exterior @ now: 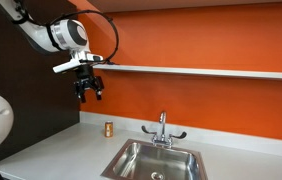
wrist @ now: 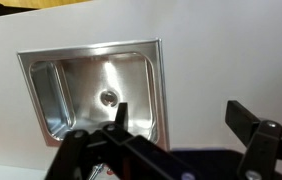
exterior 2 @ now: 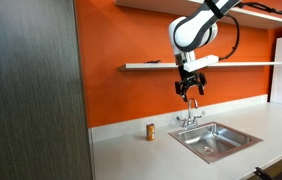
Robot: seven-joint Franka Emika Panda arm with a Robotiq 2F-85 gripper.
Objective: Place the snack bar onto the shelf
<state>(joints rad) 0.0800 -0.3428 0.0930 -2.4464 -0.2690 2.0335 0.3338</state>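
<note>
Three cameras, and as I judge it one step: the gripper by the ledge, open and empty.

In an exterior view the gripper (exterior: 89, 90) hangs before the orange wall, just below the shelf (exterior: 211, 70), a thin, flat white ledge with a small dark flat thing on it near one end. Its fingers point down and look spread. A small upright can (exterior: 108, 128) stands at the back edge of the pale, matt worktop (exterior: 51, 150). Farther along that edge a brushed-steel sink (exterior: 156, 162) is let in, with a chrome tap (exterior: 162, 128) behind it.

In an exterior view from another side the gripper (exterior 2: 189, 88) sits under the shelf (exterior 2: 251, 64), above the tap (exterior 2: 191, 118) at the back edge of the worktop (exterior 2: 131, 155). The can (exterior 2: 150, 131) is well apart from it, toward the corner by the dark wood-grain panel (exterior 2: 31, 90).

The wrist view looks down on the sink (wrist: 96, 90), a glossy rectangle with rounded corners and a round drain. The black fingers (wrist: 121, 115) stand wide apart. Low between them lies a blurred dark purple-blue patch, probably part of the gripper itself (wrist: 196, 165). The jaws are simply open.

The ledge is narrow, and the flat thing on it, if slick, could slide.
</note>
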